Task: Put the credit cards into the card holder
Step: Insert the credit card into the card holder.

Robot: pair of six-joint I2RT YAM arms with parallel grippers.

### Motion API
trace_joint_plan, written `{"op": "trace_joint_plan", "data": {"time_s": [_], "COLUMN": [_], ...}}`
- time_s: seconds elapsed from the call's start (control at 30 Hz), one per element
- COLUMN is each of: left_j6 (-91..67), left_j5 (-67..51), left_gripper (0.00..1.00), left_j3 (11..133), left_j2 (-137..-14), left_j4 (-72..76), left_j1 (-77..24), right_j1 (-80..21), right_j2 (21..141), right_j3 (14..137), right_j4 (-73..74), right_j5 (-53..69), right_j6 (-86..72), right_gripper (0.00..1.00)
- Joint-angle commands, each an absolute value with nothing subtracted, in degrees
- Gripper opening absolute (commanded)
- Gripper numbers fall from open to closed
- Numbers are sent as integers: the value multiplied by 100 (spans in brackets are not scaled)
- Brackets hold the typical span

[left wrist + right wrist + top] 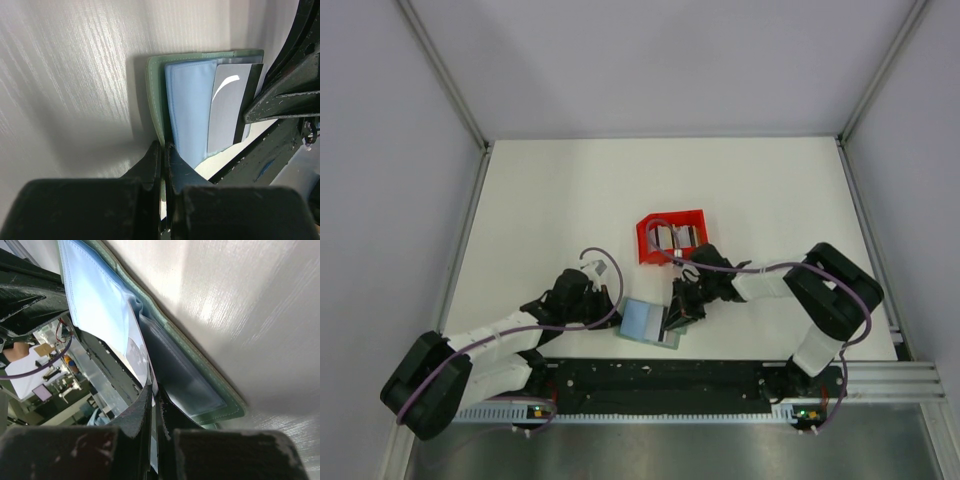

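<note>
"At six o'clock on the counter (550,200), which step is this?"

"Loading one: left fingers (149,162) pinch the open card holder (648,322) by its soft, stitched green rim, pale blue lining up. A stiff grey card (227,115) meets the clear plastic pocket, nipped between the right fingers (140,410)."

"Next?"

"Ease it flat and deeper, I'd judge. More seem to wait in the red bin (675,215), one o'clock."
</note>
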State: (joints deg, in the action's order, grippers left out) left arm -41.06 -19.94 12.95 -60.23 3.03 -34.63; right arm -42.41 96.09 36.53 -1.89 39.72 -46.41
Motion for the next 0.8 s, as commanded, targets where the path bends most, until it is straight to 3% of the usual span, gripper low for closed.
{"op": "trace_joint_plan", "data": {"time_s": [0.0, 0.77], "left_j6": [-3938, -3885], "left_j5": [-1942, -2241], "left_gripper": [0, 0], "left_j3": [1415, 1336], "left_j2": [-5941, -5748], "left_j4": [422, 765], "left_j1": [-3480, -3612], "right_j1": [-4192, -4553], "right_j2": [9721, 10160], "right_j3": [3735, 4315], "right_j4": [325, 316], "right_j5": [3770, 2910], "right_j6": [-4289, -4861], "right_gripper": [0, 0]}}
